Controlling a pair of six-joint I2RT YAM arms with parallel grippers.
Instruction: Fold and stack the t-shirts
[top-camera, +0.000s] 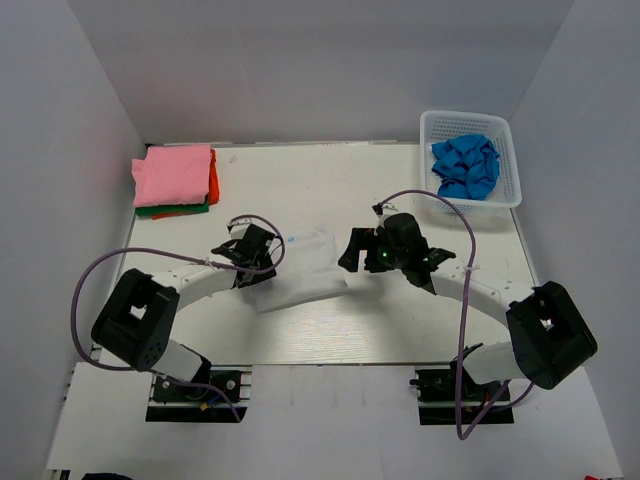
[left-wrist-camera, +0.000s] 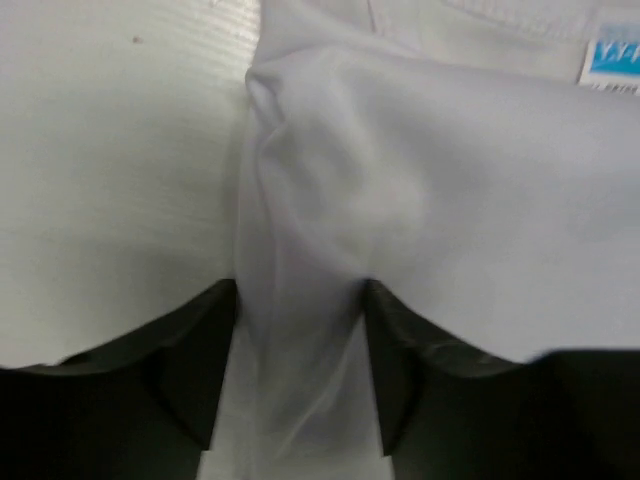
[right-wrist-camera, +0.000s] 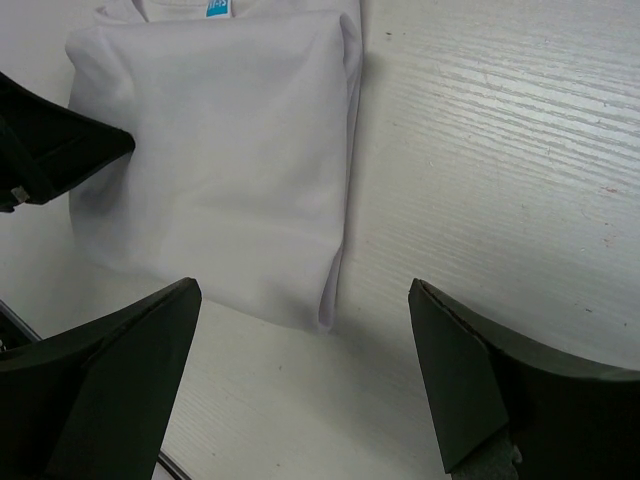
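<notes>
Three folded t-shirts make a stack at the far left corner of the table (top-camera: 330, 180): a pink t-shirt (top-camera: 172, 172) on top, an orange-red t-shirt (top-camera: 213, 180) showing along its right edge, and a green t-shirt (top-camera: 170, 211) peeking out at the near edge underneath. Nearer and to the right, the left gripper (left-wrist-camera: 300, 300) reaches over the left side of the white t-shirt (top-camera: 305, 270), which lies folded into a rough rectangle near the middle of the table, between the two arms. In the left wrist view the fingers stand partly closed, with a raised ridge of white cloth bunched between them and touching both, and this tool is closing on the shirt's left edge. A small blue label (left-wrist-camera: 612, 55) sits at the collar end of the shirt, away from that gripper. On the shirt's right side is the right gripper (right-wrist-camera: 305, 290), its fingers spread wide and holding nothing. In its wrist view the shirt's folded right edge runs down into the gap between the fingers, with bare table to the right, and whether the fingertips touch the cloth cannot be told. At the far right corner stands a white mesh basket (top-camera: 475, 200), and a bright blue t-shirt (top-camera: 466, 167) lies crumpled inside it, well apart from both arms.
</notes>
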